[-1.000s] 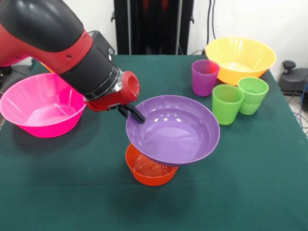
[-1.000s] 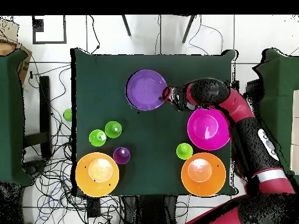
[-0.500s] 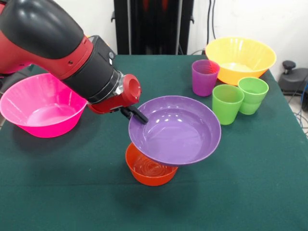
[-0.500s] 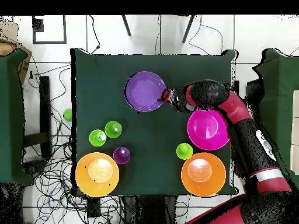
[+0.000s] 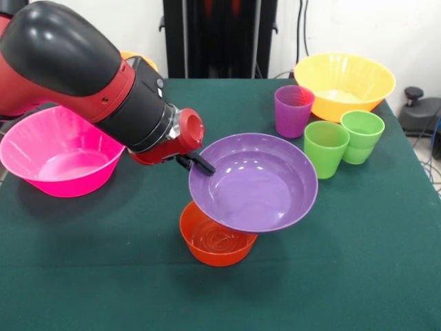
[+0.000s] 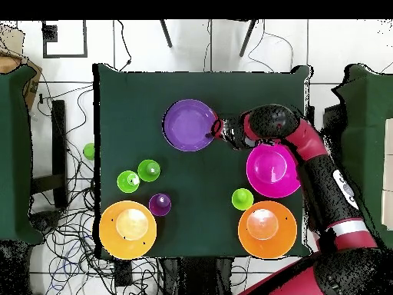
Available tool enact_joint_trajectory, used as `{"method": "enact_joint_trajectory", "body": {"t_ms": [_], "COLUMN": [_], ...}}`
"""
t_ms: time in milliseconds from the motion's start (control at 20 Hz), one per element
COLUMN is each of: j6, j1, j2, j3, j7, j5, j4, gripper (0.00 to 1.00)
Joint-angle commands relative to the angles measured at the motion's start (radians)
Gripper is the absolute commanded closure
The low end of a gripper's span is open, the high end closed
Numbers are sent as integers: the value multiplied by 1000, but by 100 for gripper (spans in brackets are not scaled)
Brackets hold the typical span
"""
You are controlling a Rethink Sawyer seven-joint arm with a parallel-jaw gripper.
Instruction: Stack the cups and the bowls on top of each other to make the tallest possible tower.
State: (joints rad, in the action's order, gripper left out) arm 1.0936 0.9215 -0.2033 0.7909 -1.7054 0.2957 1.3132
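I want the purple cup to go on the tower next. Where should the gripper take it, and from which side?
Grip the purple cup by its open rim, coming straight down from above. It stands upright and tapers downward, and a green cup and the orange-yellow bowl crowd its sides.

green table (image 5: 83, 276); bowls (image 5: 58, 148), cups (image 5: 325, 148) on it

Front view: wide bowl (image 5: 253, 183) tilted above small bowl (image 5: 216, 239); three cups (image 5: 325, 149) behind right, big bowl (image 5: 58, 150) at left.
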Motion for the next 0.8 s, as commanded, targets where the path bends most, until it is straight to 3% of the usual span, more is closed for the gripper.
{"method": "enact_joint_trajectory", "body": {"t_ms": [50,450,800], "j6": [90,52,111], "j1": [-13,-13,-27], "j2": [29,7,26], "j3": [34,39,47], "j7": [388,380,422], "j5": [71,97,108], "j4": [-92,-73,-143], "gripper": [100,100,100]}}
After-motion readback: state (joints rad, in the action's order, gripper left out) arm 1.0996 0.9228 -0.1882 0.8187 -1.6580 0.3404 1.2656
